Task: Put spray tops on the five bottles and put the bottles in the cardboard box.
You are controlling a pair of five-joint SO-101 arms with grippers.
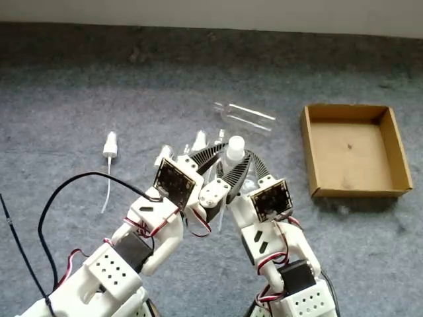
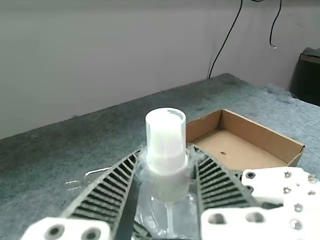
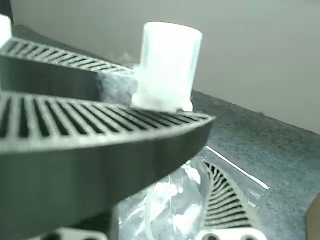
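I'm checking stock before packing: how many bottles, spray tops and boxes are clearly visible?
Bottles: 2, the lying bottle and the held bottle
Spray tops: 4, the loose spray top at the left, two more beside the left tool and the fitted spray top
Boxes: 1, the cardboard box
Total: 7

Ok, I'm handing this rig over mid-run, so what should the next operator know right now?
Left tool: shut on the spray top at its collar.
Right tool: shut on the clear bottle under that top.
I cannot tell whether the top is fully seated.
Another bottle lies on its side beyond the tools. A loose spray top with its tube lies off to the left.
Cardboard box: off to the right, no bottle in it.
Done: nothing boxed.
Left: finish this bottle and box it, then cap and box the others.
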